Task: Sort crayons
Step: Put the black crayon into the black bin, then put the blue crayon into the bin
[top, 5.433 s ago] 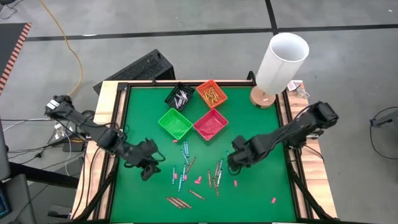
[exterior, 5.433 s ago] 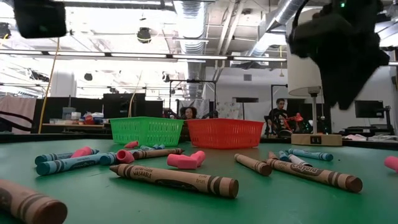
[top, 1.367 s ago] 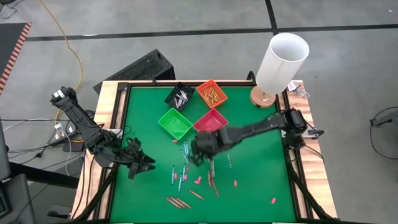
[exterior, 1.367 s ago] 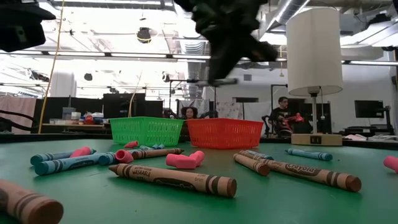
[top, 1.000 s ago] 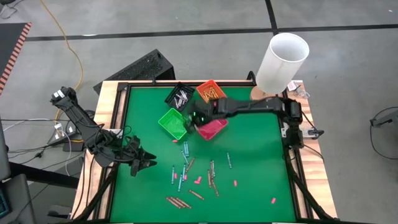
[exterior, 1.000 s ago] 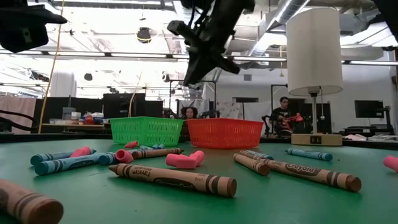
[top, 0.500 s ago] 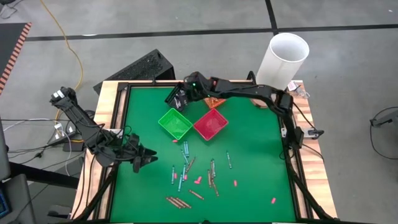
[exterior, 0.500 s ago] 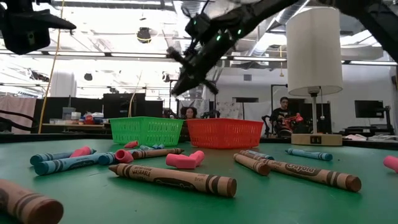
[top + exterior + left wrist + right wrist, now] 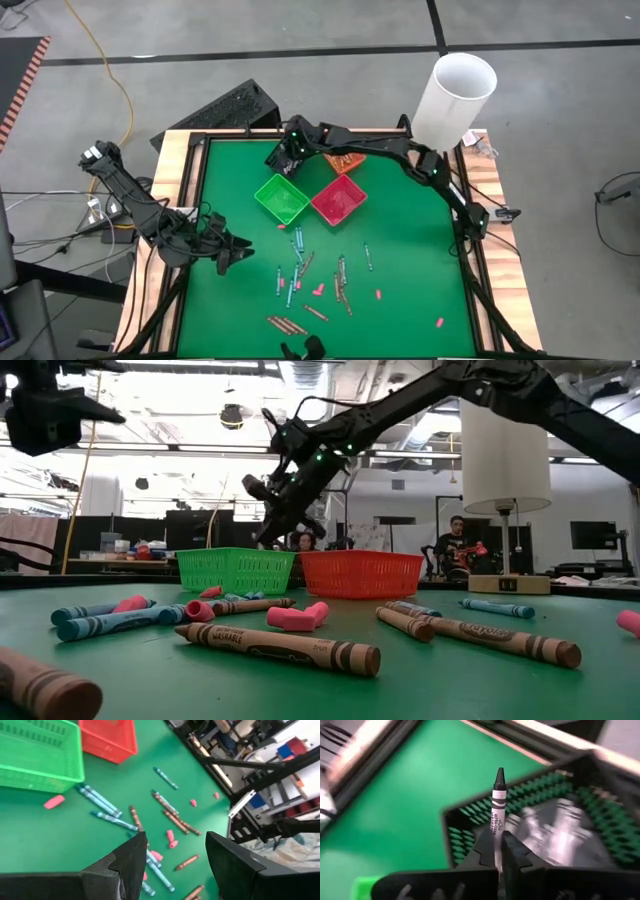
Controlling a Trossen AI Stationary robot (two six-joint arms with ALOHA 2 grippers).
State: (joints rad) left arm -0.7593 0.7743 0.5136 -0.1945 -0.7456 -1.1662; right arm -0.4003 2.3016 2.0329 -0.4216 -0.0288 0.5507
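Right gripper (image 9: 498,851) pinches a grey crayon (image 9: 497,805) above the black bin (image 9: 600,840); release lower, centred. Left gripper (image 9: 172,855) waits, jaws spread.

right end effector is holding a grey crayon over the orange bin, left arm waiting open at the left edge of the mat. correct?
Not quite. The right end effector holds the grey crayon over the black bin, not the orange one; the right wrist view shows it, with grey crayons already inside. The left end effector does wait open near the mat's left edge.
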